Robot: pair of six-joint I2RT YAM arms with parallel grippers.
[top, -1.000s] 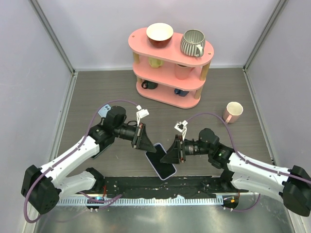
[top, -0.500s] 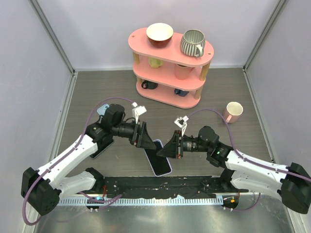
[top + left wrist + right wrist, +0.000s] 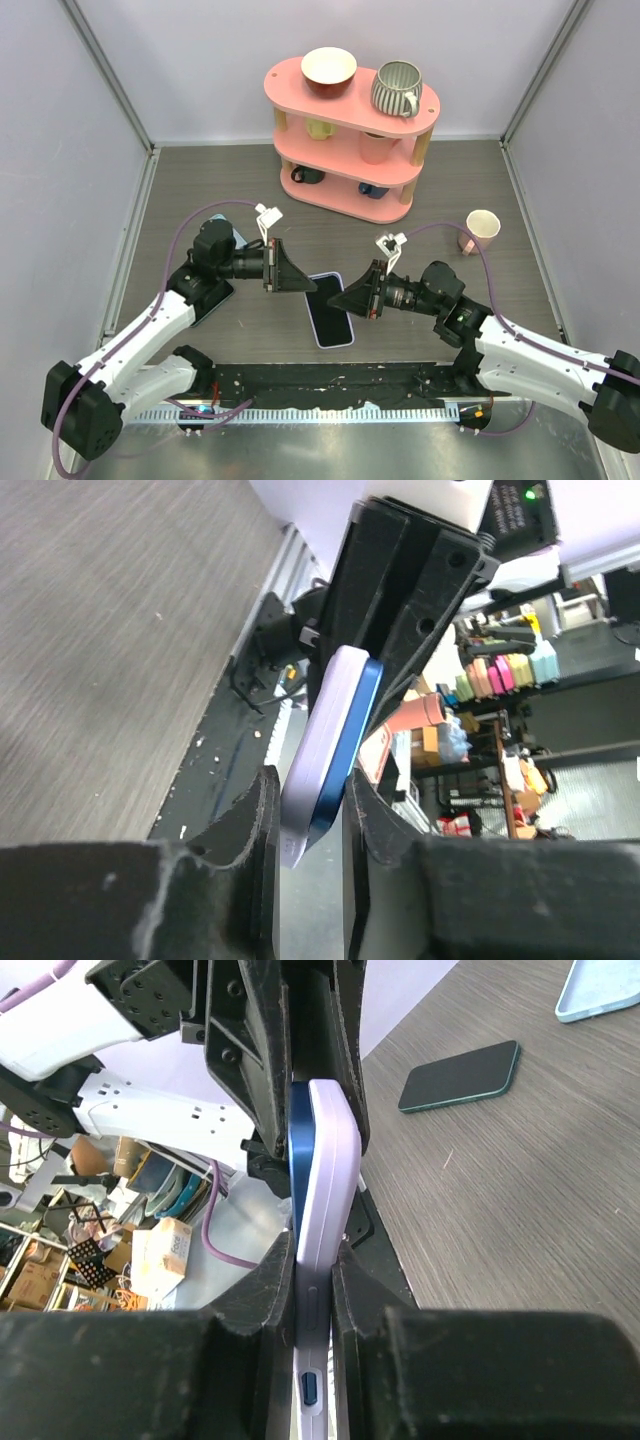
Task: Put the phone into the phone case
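The phone point(image 3: 330, 312), blue-edged with a dark screen, sits partly in the lavender phone case point(image 3: 330, 1160) and is held above the table between both grippers. My right gripper point(image 3: 313, 1250) is shut on the case's edge near its port end, both pads pressed flat on it. My left gripper point(image 3: 310, 780) is closed round the opposite corner, where the blue phone point(image 3: 357, 715) lies against the case point(image 3: 322, 725) and stands a little proud of it. In the top view the left gripper point(image 3: 298, 282) and right gripper point(image 3: 346, 298) meet over the phone's upper end.
A second dark phone point(image 3: 460, 1075) and a light blue case point(image 3: 605, 990) lie on the table under the left arm. A pink three-tier shelf point(image 3: 350, 130) with cups and a bowl stands at the back. A pink mug point(image 3: 480, 230) sits at the right.
The left gripper stayed closed on the phone. Both grippers and the phone have shifted away from the near edge, and the left wrist has swung to the left.
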